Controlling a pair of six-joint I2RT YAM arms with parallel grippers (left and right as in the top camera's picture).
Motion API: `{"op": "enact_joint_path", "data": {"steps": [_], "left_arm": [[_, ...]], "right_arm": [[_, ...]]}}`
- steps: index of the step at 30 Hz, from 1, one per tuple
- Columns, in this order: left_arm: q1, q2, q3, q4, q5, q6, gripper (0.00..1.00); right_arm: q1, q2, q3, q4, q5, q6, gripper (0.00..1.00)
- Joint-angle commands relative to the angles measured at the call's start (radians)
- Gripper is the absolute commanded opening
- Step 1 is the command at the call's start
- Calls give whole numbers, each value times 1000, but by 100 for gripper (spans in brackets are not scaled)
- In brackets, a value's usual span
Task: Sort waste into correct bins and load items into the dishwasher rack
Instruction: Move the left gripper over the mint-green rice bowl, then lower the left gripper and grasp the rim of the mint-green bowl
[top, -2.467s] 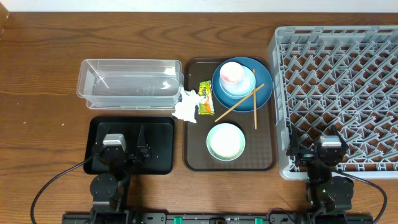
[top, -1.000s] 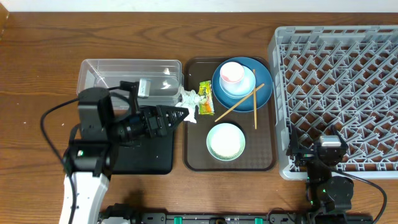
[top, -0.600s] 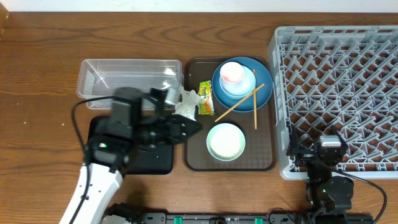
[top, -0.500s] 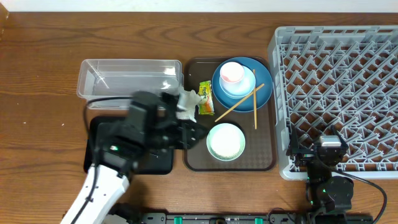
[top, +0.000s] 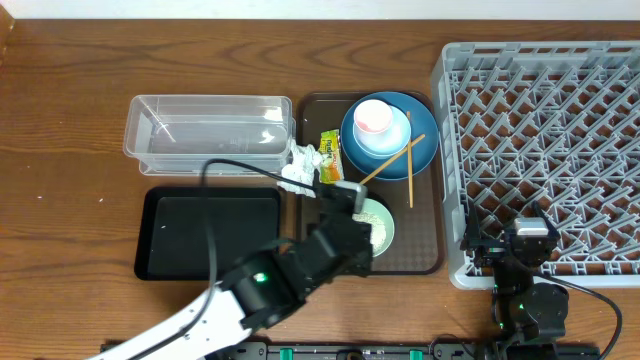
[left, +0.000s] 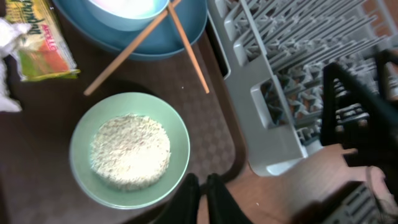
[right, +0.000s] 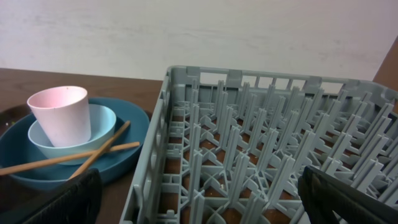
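Overhead looks down; both wrist views share chopsticks (left: 127, 53).

Only thing with any writing on it is the small yellow-green printed snack wrapper (left: 38, 38), lying up and to the left of the round mint-green bowl (left: 178, 127) in the left wrist view. There's a line of slanted lettering across its yellow top band and some tiny print by the orange patch, but it's too blurry to read. From overhead the wrapper (top: 330, 158) is just colour blobs. Nothing else carries a label, brand or number.
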Motion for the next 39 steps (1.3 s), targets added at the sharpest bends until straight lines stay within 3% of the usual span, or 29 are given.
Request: {"op": "enact_joint_path", "data": {"steps": [1,12,27,39], "left_arm": [[-20,86,10,34,-80,-14,13],[-20,238,42,69,-30,-8,26],[-11,372,42,29,-269,30,29],[75,388,23,-58,-245,12,37]], "right_arm": [[10,-1,-1,-4,-4,16,99],[10,-1,-1,-4,-3,16,99],[10,-1,-1,-4,-3,16,99],[10,-1,-1,-4,-3,16,99]]}}
